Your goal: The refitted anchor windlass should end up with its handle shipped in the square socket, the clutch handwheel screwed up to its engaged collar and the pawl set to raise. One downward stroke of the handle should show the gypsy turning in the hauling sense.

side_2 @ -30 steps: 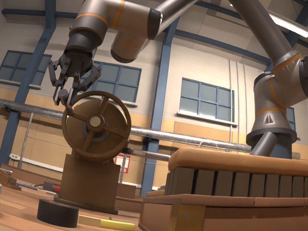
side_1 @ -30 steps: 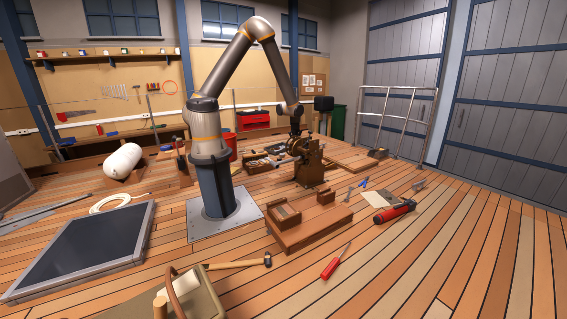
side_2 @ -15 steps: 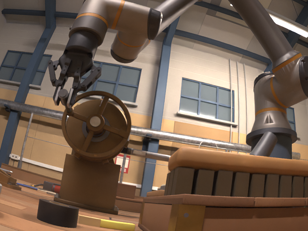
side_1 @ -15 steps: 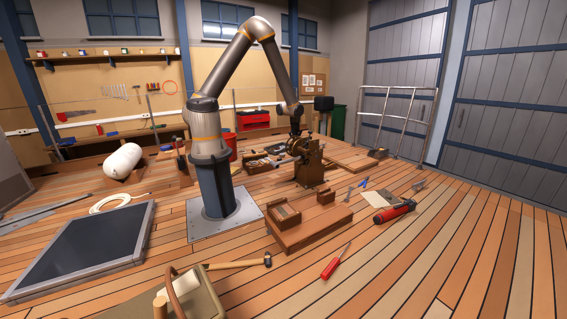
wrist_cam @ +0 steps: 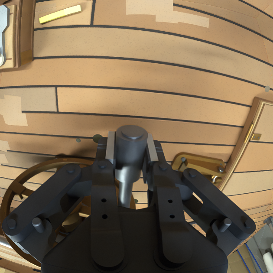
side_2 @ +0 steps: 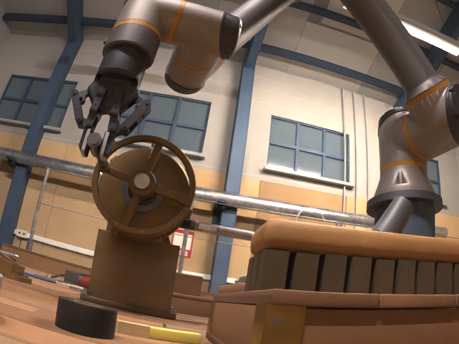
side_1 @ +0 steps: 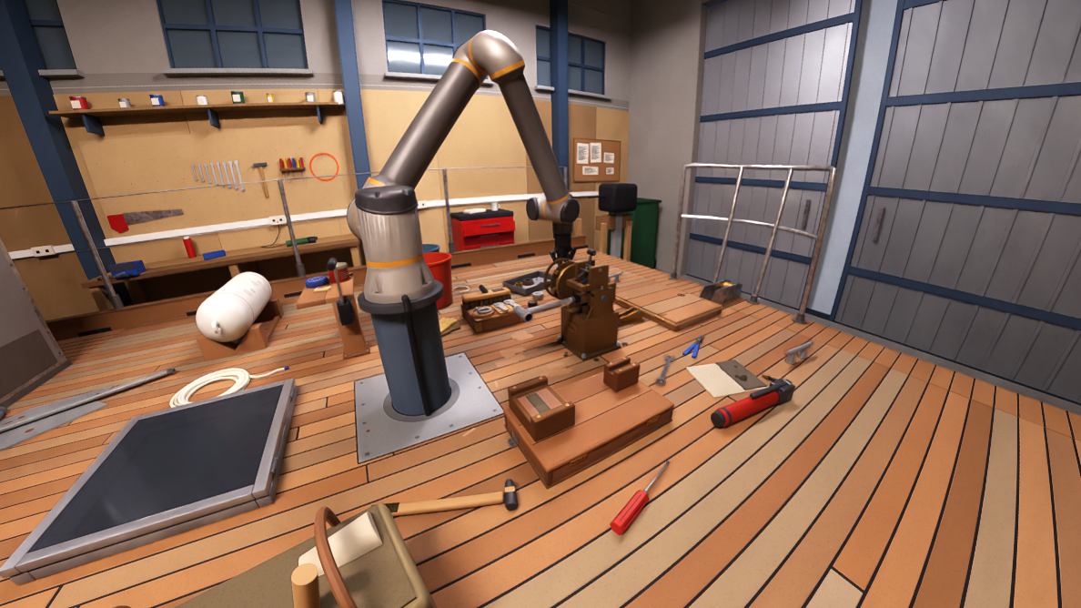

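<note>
The clutch handwheel sits on the far side of the brown windlass, and a dark grey knob sticks out from the upper part of its rim. Right above the wheel, my gripper is closed on that knob. The steel handle juts level from the windlass toward the arm's base. The pawl is too small to make out.
Behind the windlass stand a red tool chest, a green bin and a steel railing. A tool tray lies left of it, a wooden hatch panel right. A black puck and yellow bar lie by its base.
</note>
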